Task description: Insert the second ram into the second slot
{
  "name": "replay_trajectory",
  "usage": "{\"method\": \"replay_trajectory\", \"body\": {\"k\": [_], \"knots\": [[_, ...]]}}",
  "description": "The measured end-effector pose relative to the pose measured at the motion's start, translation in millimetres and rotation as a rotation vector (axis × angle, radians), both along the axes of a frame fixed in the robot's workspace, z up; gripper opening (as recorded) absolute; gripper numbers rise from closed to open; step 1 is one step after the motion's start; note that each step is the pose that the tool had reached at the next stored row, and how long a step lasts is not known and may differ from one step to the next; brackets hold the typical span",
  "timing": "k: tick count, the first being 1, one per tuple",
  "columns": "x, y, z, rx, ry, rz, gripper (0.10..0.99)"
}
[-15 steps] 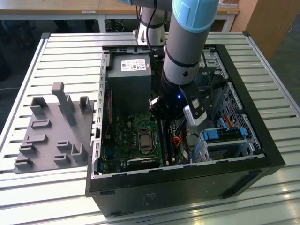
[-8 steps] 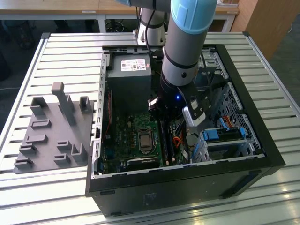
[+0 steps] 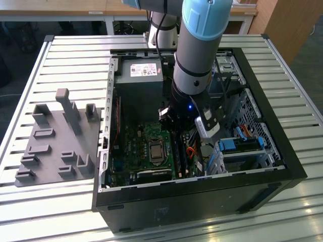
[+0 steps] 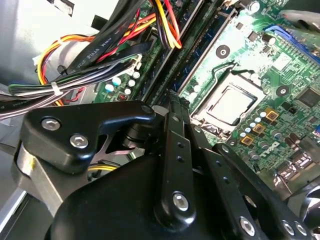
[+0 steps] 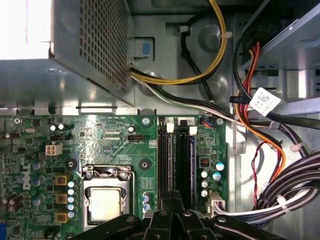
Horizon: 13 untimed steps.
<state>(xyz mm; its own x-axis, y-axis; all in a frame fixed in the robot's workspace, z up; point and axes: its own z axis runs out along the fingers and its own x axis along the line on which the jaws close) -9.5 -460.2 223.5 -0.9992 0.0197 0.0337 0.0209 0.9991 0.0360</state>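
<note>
My gripper [image 3: 176, 132] reaches down into the open computer case [image 3: 202, 187], over the two long memory slots [image 3: 180, 156] beside the processor socket [image 3: 155, 151]. In both wrist views the black fingers meet in a point with no gap: gripper [image 5: 172, 196] at the near end of the slots [image 5: 175, 160], gripper [image 4: 172, 98] likewise. A thin bluish stick, the ram [image 4: 199, 50], stands on edge along the slot line ahead of the fingertips. I cannot tell how deep it sits, nor whether the fingers touch it.
A grey holder block [image 3: 55, 141] with upright pegs lies outside the case on the exterior view's left. The power supply [image 3: 139, 80] fills the case's far left corner. Cable bundles [image 5: 260, 150] run beside the slots. Blue drive clips [image 3: 242, 143] sit on the exterior view's right.
</note>
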Motion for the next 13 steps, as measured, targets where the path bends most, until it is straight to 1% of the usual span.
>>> {"method": "replay_trajectory", "body": {"k": [13], "knots": [[0.5,0.0,-4.9,-0.001,0.0001,0.000,0.106]]}}
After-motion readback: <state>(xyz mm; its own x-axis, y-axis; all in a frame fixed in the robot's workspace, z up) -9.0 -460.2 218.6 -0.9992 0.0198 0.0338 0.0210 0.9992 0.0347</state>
